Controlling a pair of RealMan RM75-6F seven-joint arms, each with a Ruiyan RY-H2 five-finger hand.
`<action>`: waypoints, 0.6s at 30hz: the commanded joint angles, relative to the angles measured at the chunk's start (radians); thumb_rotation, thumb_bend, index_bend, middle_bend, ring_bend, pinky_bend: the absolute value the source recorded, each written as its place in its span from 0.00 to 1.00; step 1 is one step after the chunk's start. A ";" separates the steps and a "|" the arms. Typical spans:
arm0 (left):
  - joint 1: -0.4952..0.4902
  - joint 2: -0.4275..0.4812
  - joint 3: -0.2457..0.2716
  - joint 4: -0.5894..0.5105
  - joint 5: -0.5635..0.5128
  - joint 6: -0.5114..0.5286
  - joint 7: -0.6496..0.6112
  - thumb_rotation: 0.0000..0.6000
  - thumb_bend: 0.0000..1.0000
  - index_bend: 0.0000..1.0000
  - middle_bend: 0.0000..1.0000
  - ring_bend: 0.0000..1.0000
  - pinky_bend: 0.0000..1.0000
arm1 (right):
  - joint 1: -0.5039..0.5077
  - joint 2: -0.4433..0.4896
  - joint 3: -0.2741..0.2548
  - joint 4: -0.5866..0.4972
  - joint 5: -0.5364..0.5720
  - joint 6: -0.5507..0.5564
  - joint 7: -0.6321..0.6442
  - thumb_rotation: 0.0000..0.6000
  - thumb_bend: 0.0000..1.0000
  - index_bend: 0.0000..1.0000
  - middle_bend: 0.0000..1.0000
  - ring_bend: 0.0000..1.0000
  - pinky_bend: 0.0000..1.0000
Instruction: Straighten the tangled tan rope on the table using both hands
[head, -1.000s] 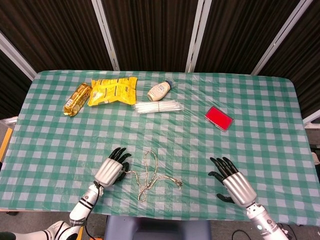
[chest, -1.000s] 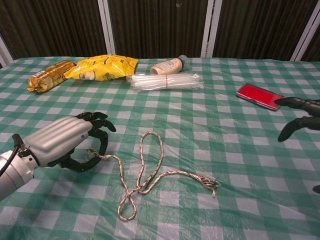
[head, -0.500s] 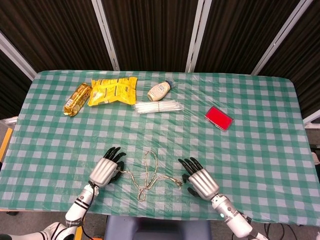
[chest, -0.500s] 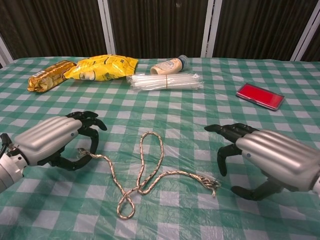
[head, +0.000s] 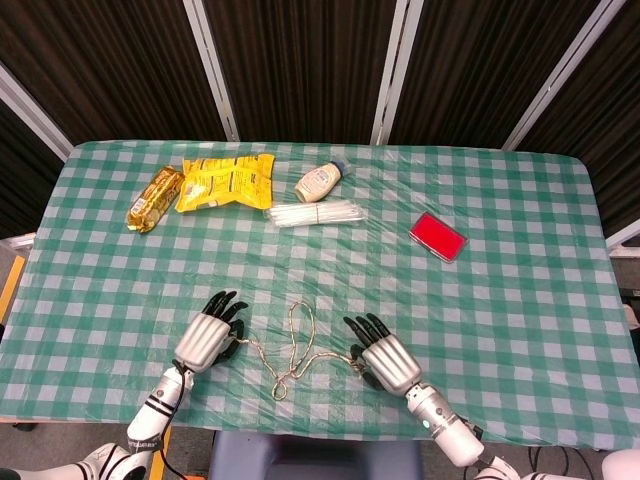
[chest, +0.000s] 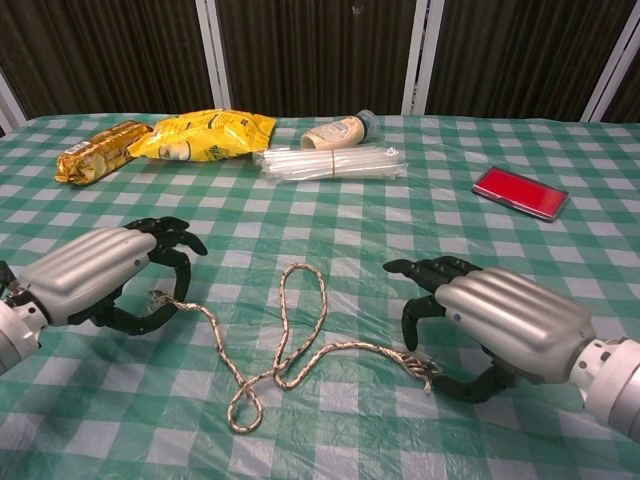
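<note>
My left hand (chest: 95, 275) pinches one end of the tan rope (chest: 290, 345), which lies looped near the front of the bench (head: 520, 250), and my right hand (chest: 495, 320) curls over the frayed end, but I cannot tell if it grips yet. If it closes beside that end, pulling apart will only drag the loops tighter

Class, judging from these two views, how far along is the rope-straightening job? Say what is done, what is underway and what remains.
Done: the left hand holds one end of the tan rope. Underway: the right hand sits at the frayed other end, fingers curled around it; a firm grip cannot be confirmed. Left: the rope is still looped and crossed mid-table, so the pulling apart has yet to straighten it.
</note>
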 joint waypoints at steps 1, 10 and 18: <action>-0.001 0.001 -0.001 0.001 -0.001 -0.002 -0.002 1.00 0.48 0.67 0.20 0.07 0.11 | 0.012 -0.014 0.005 0.006 0.020 -0.014 -0.015 1.00 0.39 0.54 0.01 0.00 0.00; -0.001 0.007 -0.003 0.001 -0.001 0.000 -0.009 1.00 0.49 0.68 0.20 0.07 0.11 | 0.031 -0.037 0.012 0.011 0.067 -0.027 -0.042 1.00 0.39 0.54 0.01 0.00 0.00; 0.001 0.010 -0.003 0.005 -0.004 -0.002 -0.015 1.00 0.48 0.68 0.20 0.07 0.11 | 0.046 -0.046 0.014 0.022 0.108 -0.042 -0.066 1.00 0.45 0.57 0.01 0.00 0.00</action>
